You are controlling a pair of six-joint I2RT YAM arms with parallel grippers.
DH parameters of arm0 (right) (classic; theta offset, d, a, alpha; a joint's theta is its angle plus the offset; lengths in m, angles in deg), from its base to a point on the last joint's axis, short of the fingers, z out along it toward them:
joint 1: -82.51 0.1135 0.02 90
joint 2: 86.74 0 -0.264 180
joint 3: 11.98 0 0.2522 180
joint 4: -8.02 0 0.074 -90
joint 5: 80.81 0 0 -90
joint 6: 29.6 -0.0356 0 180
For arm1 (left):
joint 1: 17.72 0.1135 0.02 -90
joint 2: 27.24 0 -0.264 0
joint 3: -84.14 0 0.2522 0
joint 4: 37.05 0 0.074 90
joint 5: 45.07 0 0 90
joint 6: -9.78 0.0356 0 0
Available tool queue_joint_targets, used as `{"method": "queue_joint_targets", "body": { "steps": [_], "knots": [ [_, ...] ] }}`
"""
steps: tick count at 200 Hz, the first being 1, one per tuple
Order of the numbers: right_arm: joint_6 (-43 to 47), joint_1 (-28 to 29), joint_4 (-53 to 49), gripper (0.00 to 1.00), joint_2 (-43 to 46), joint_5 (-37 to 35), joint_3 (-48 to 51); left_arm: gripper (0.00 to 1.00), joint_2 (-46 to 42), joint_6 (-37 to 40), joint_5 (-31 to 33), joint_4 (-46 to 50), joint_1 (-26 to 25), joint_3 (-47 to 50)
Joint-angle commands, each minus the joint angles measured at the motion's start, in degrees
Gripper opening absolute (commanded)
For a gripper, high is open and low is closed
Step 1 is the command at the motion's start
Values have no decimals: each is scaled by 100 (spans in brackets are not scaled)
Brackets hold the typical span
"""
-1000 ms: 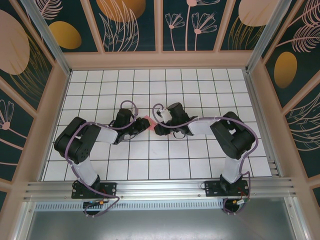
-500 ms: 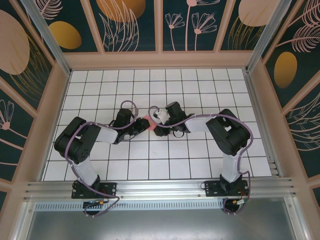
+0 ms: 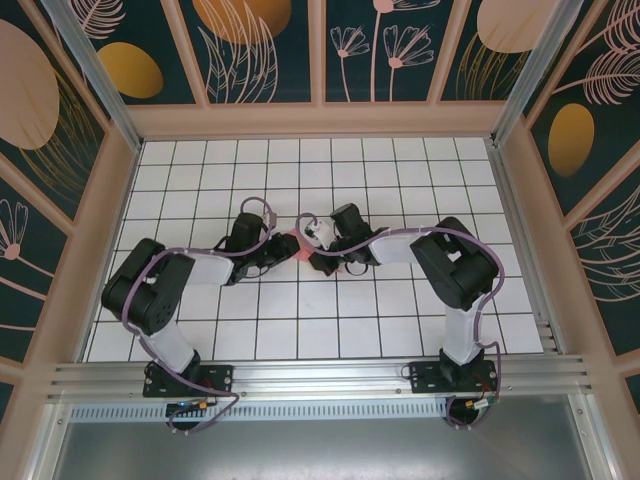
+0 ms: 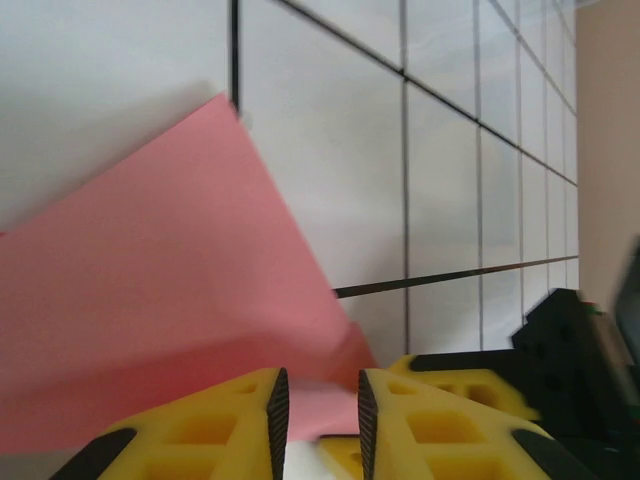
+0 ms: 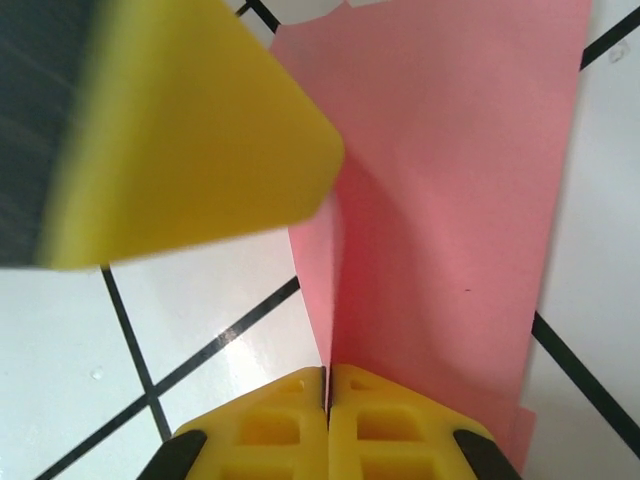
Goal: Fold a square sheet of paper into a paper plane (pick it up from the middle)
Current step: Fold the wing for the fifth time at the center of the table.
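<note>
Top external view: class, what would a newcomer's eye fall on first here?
The pink-red paper stands out at the centre of the white grid table, hemmed between the left end effector and right end effector. The right wrist view shows the right one pinching its raised fold.

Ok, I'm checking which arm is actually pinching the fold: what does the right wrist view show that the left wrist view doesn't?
Right wrist alone: the right tool, shut on a raised crease of the thin pink-red sheet of paper. Left wrist alone: the left tool, jaws narrowly apart at the paper's near edge, and a beige side wall beyond the tiles. Both: the pink paper, the white black-lined grid table, and part of the other arm's tool.
</note>
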Motion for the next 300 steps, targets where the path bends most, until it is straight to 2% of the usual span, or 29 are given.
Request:
{"method": "queue_joint_targets", "body": {
  "steps": [1,65,123,186,300],
  "knots": [
    [-450,-38,332,0,210,413,234,32,-594,236,243,271,-13,-71],
    [-2077,-177,1156,0,366,879,564,36,-1162,196,250,-11,-12,471],
    [-3415,-232,1900,0,269,1199,839,36,-990,-42,-146,-775,-17,805],
    [-4169,-252,2175,0,209,1073,1045,32,-409,-243,-405,-1365,-83,826],
    [-5603,-354,2477,0,64,1025,1274,29,36,-296,-538,-1801,-162,795]
  ]
}}
